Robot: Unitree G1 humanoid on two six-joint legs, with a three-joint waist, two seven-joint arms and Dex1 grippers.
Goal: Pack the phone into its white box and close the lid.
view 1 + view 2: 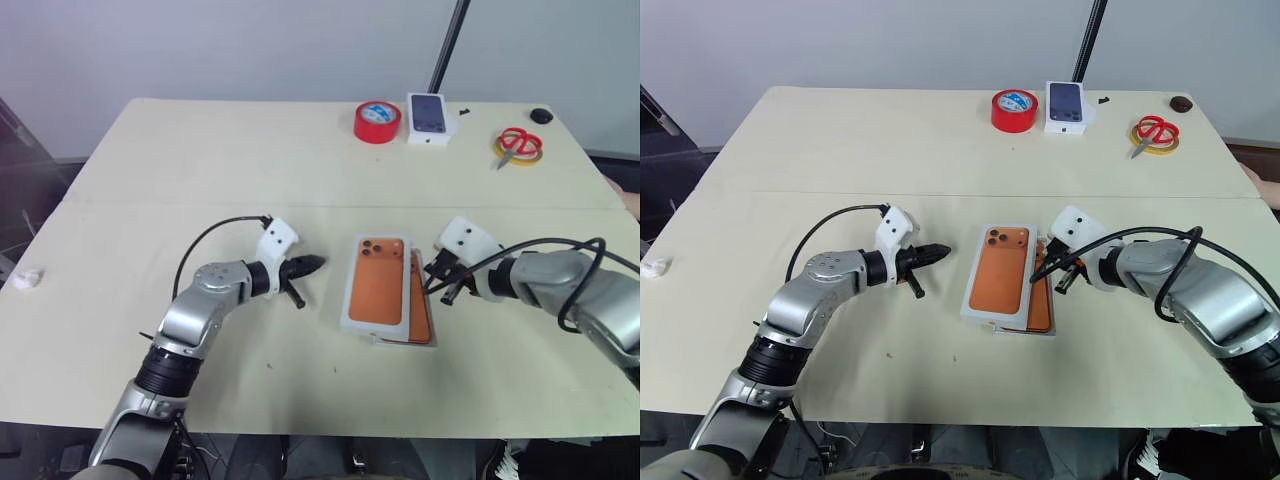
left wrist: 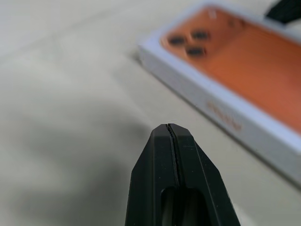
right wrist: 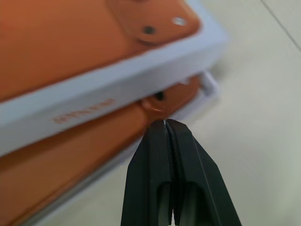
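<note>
The lid point(image 1: 377, 283), white-walled with an orange phone picture on top, lies askew over the white box point(image 1: 1025, 332) in the middle of the table. A strip of the orange phone point(image 1: 421, 315) shows in the box along the lid's right side, and its lens corner point(image 3: 157, 96) peeks from under the lid. My right gripper point(image 1: 431, 280) is shut and empty. Its tip point(image 3: 164, 123) sits at the phone's right edge just below the lid's wall point(image 3: 94, 101). A short way left of the lid point(image 2: 244, 70), my left gripper point(image 1: 315, 264) is shut, empty and pointing at it.
At the table's far edge stand a red tape roll point(image 1: 377, 122), a small white box with a dark phone picture point(image 1: 428, 118), red-handled scissors on a yellow ring point(image 1: 518, 146) and a small dark knob point(image 1: 541, 115). A crumpled white scrap point(image 1: 25, 277) lies at the left edge.
</note>
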